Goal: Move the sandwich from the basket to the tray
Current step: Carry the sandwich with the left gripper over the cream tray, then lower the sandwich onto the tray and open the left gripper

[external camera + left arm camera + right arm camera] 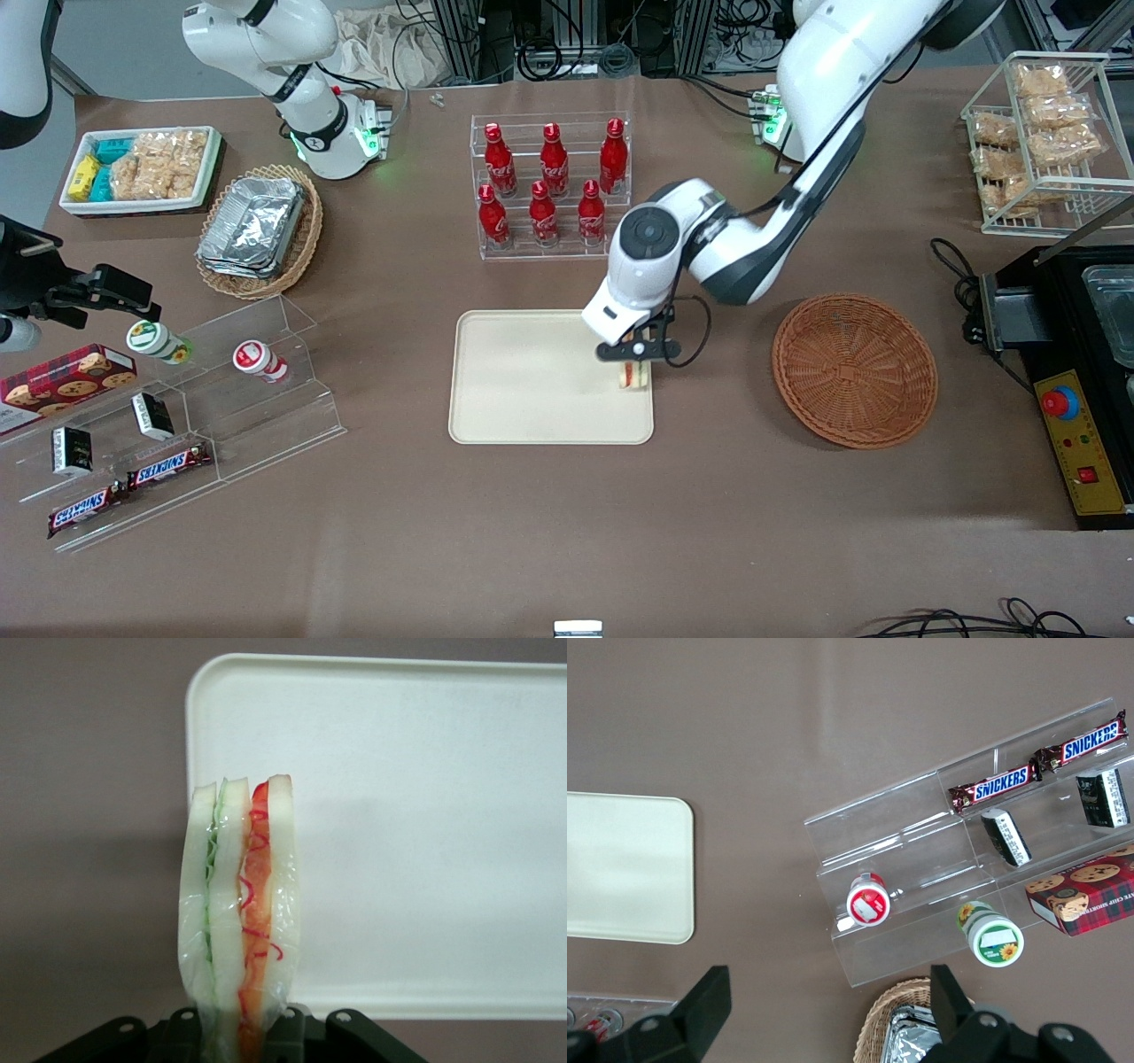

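Sandwiched between the fingers of the end effector [241,1036], the sandwich [239,912] fills the wrist view closest to the lens, its wrapped wedge standing on edge with green filling in one layer and red in the other. Its long axis runs straight out from the fingers, and the pale surface of the tray [416,833] lies past it, with one rounded corner and a bare strip of table [89,815] showing beside the wedge.

Seen from the front, the end effector [634,359] hangs over the tray [523,390] close to the edge nearest the basket [855,370], and the sandwich [633,376] sits directly beneath it, inside the rim. Whether the bread already rests on the tray or hangs just above it cannot be told. The basket is empty and lies well apart, toward the working arm's end of the table.

Judging from this, the carry is nearly done; what remains is a short straight descent if any, then a release.
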{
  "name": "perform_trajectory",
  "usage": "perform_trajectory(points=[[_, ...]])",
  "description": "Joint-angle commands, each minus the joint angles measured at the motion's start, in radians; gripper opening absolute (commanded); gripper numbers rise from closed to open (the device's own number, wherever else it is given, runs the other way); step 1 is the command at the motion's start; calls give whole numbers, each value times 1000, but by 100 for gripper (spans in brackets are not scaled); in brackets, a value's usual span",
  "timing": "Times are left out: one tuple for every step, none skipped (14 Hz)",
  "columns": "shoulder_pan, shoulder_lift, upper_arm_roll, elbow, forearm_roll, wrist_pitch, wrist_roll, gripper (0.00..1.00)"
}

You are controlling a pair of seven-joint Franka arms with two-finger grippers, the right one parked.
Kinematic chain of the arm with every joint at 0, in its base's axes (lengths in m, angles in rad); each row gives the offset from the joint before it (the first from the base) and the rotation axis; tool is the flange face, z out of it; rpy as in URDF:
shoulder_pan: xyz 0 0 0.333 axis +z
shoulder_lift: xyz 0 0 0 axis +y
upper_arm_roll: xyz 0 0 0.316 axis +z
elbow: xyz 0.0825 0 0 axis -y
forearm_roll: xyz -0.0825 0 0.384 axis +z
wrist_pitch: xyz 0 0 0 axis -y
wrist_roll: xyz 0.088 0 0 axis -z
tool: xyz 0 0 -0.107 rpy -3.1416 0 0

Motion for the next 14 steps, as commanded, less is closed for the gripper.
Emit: perform_trajectory(points=[[-21, 78, 9, 56, 68, 52, -30, 24], [-21, 79, 10, 55, 70, 52, -31, 69], [-21, 79, 10, 55, 72, 52, -36, 100], [-21, 77, 10, 55, 72, 50, -36, 100], [-21, 71, 10, 55, 72, 46, -37, 100], [-19, 53, 10, 50, 72, 23, -37, 100], [-16, 21, 10, 53, 69, -8, -37, 100], [5, -16, 9, 58, 58, -31, -40, 100], [30, -58, 7, 61, 49, -55, -36, 100], [54, -90, 4, 69, 32, -100, -27, 100], [68, -127, 3, 90, 4, -156, -14, 100], [83, -157, 3, 111, -28, -217, 11, 100], [112, -194, 3, 131, -72, -282, 77, 100], [146, -231, 3, 148, -136, -349, 160, 100]])
